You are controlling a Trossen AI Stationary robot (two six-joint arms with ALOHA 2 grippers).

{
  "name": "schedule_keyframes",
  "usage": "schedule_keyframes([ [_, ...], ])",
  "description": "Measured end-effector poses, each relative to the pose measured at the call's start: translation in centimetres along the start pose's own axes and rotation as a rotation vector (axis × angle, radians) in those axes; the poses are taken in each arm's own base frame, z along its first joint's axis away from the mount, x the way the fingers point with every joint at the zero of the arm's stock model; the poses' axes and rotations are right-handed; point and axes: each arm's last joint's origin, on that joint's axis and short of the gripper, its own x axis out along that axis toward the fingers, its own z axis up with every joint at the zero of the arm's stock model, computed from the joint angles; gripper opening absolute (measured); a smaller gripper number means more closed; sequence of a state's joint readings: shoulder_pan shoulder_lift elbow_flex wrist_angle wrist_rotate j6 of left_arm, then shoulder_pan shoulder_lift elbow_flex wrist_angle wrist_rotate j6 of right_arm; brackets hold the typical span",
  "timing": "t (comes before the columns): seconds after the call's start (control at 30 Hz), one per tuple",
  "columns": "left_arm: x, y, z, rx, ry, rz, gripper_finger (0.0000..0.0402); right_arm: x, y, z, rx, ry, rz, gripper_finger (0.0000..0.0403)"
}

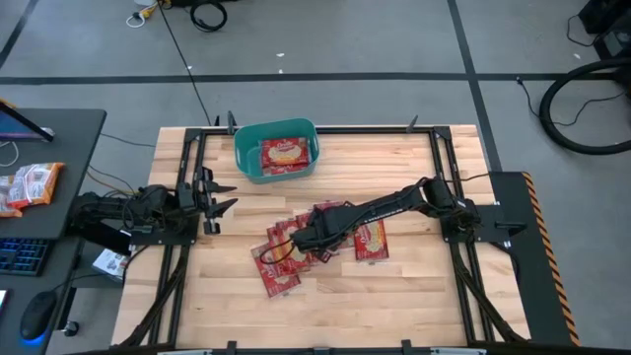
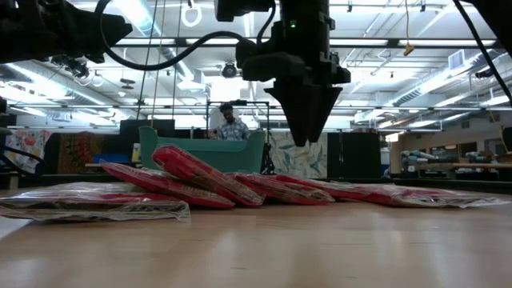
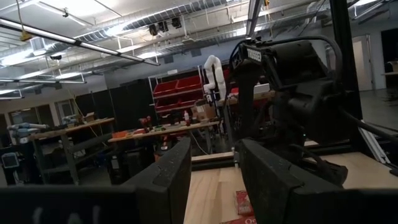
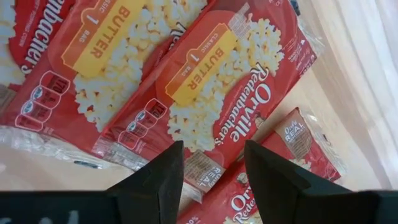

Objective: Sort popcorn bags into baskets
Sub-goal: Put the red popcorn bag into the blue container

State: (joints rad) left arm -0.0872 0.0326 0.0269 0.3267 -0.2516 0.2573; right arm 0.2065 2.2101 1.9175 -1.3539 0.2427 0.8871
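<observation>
Several red popcorn bags (image 1: 286,254) lie overlapping in a pile at the table's middle, with one more (image 1: 372,240) just to its right. In the low view the pile (image 2: 200,180) rests flat on the wood. The teal basket (image 1: 254,158) stands near the far edge with at least two popcorn bags (image 1: 284,154) in it. My right gripper (image 1: 301,237) hangs open above the pile, pointing down; its fingers (image 4: 211,180) stand over a bag's short edge (image 4: 205,106) without touching it. My left gripper (image 1: 222,197) waits open at the table's left side.
Black frame rails (image 1: 187,168) run along the table's left and right sides. A desk to the left carries orange-and-white snack packets (image 1: 30,185), a keyboard and a mouse. Bare wood lies along the near edge (image 1: 394,306). A person (image 2: 232,120) stands far behind the table.
</observation>
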Motion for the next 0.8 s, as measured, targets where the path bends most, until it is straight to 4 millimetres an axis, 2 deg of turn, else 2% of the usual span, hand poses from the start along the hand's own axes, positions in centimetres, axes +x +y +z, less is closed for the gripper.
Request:
schedule_keyframes([
  [0.3, 0.0, 0.1, 0.0, 0.020, 0.010, 0.028, 0.0141, 0.5, -1.3, 1.4, 0.070, 0.039, 0.017, 0.0176],
  [0.43, 0.0, 0.1, -0.1, 0.026, 0.018, 0.047, 0.0141, 0.4, -0.7, 1.3, -0.062, 0.006, 0.039, 0.0179],
  [0.6, 0.0, 0.1, -0.1, 0.029, 0.019, 0.049, 0.0141, 0.2, 1.8, -0.4, -0.297, -0.124, 0.050, 0.0179],
  [0.8, 0.0, 0.1, -0.1, 0.028, 0.018, 0.049, 0.0141, 1.5, 3.2, -3.5, -0.420, -0.094, 0.008, 0.0193],
])
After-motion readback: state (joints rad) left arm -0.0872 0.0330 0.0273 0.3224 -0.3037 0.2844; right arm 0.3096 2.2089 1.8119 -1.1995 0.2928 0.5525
